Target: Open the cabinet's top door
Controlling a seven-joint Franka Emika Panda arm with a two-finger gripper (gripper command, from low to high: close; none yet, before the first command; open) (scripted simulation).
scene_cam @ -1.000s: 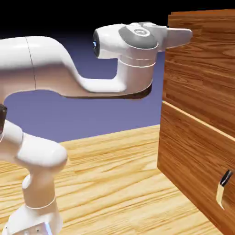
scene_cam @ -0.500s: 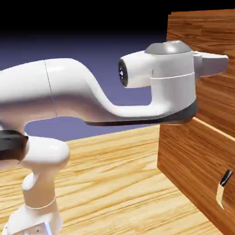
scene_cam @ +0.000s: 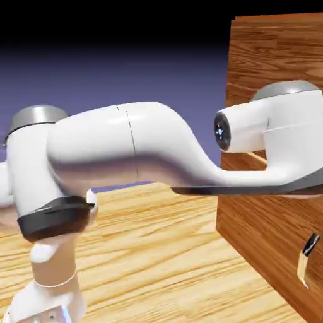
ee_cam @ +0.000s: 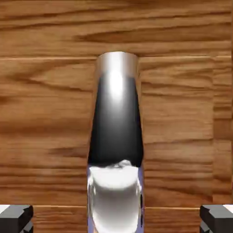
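Arm swung lower and rightward against the cabinet [scene_cam: 277, 57].

Exterior view: compared with a second ago, the wrist sits lower and further right over the top door [scene_cam: 271, 69]; the gripper itself is out of frame. Hand view: a shiny metal handle [ee_cam: 116, 123] stands straight ahead, centred between the fingertips [ee_cam: 16, 217], on the wood directly beyond. The jaws stand apart either side of it; whether they grip it I cannot tell.

Cabinet [scene_cam: 277, 57] reddish-brown wood grain; handle [ee_cam: 116, 136] metallic, black-&-cream; arm [scene_cam: 145, 151] white.
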